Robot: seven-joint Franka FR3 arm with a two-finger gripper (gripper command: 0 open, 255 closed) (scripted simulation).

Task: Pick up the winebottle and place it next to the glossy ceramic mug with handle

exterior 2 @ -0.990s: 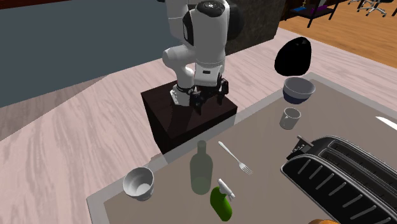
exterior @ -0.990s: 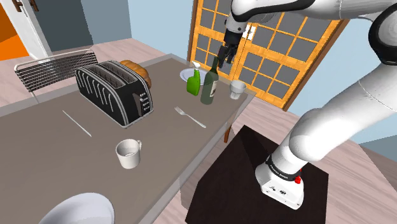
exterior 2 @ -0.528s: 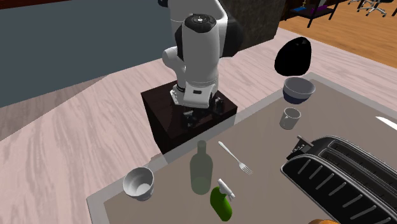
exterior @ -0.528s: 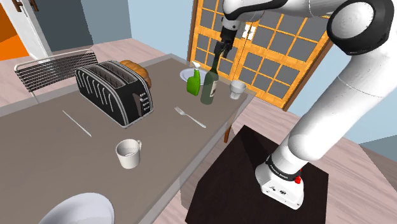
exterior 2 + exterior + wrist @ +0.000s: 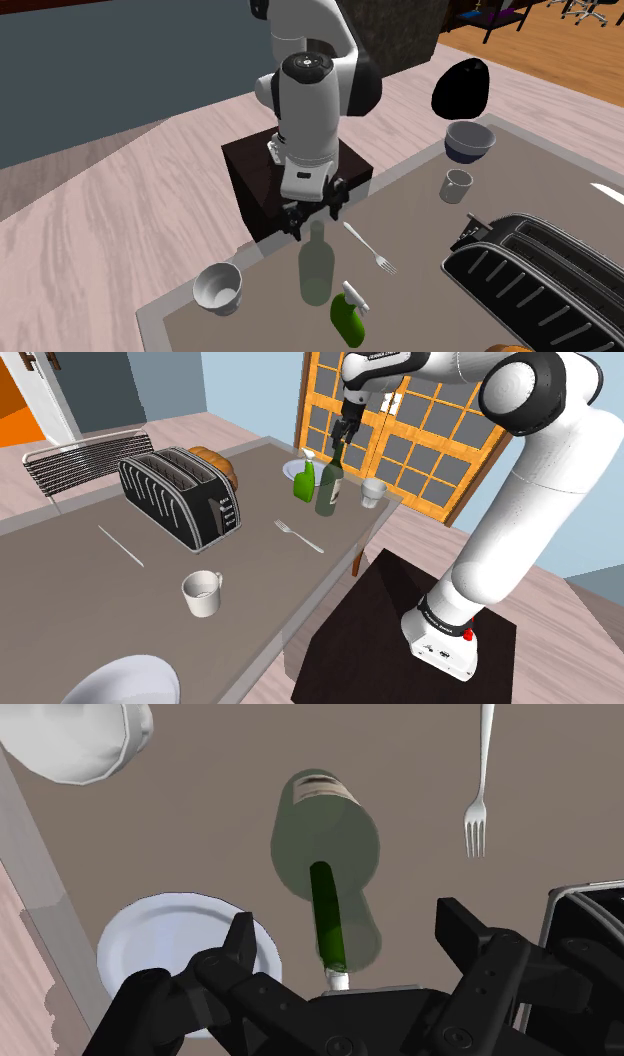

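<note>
We find the gripper has advanced since a second ago to just above the wine bottle, fingers spread, gripping nothing. The bottle stands unmoved, upright beside the green spray bottle, well apart from the mug.

End effector swung outward, now directly above winebottle neck.

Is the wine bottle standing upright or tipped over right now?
Upright. The wine bottle stands on its base on the table, with its neck pointing straight up at the open gripper just above it.
</note>
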